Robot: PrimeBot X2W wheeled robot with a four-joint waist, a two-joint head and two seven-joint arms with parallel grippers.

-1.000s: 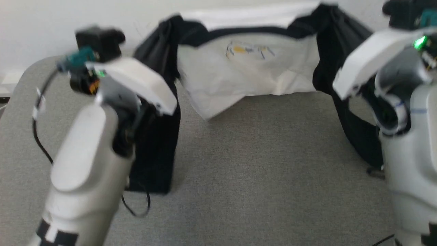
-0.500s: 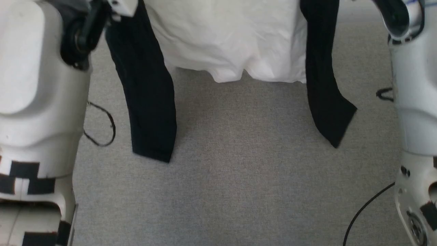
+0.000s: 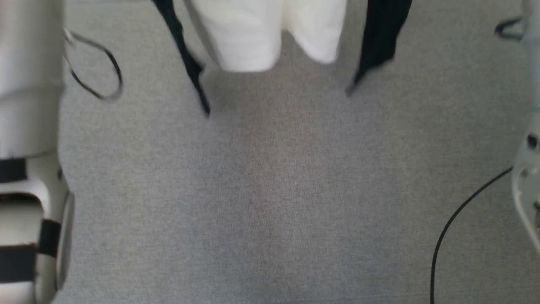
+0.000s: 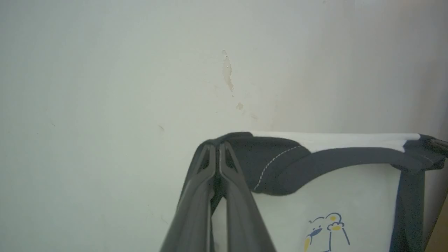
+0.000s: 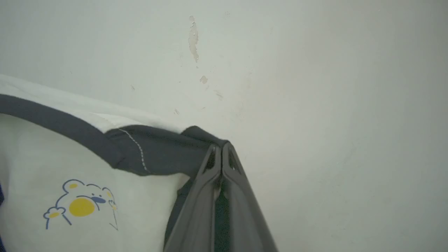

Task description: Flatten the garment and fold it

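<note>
Okay, both grippers were clenched on the garment's shoulders: left gripper (image 4: 217, 147) pinched the black shoulder cloth at 1 end, right gripper (image 5: 221, 148) at the other, with the neckline pulled straight between them in front of the pale wall (image 4: 105, 70). Versus 1 s earlier the head camera had tilted down, so most of that frame shift was camera, not cloth. Even so, the garment (image 3: 249, 38) now hung at the top of the head view, its white hem and 2 black sleeves (image 3: 382, 33) dangling, apparently clear of the grey surface (image 3: 270, 190) — before, the hem looked draped on it. My read: the lift was done and the cloth hung straight — lowering it flat came next, folding not started.
</note>
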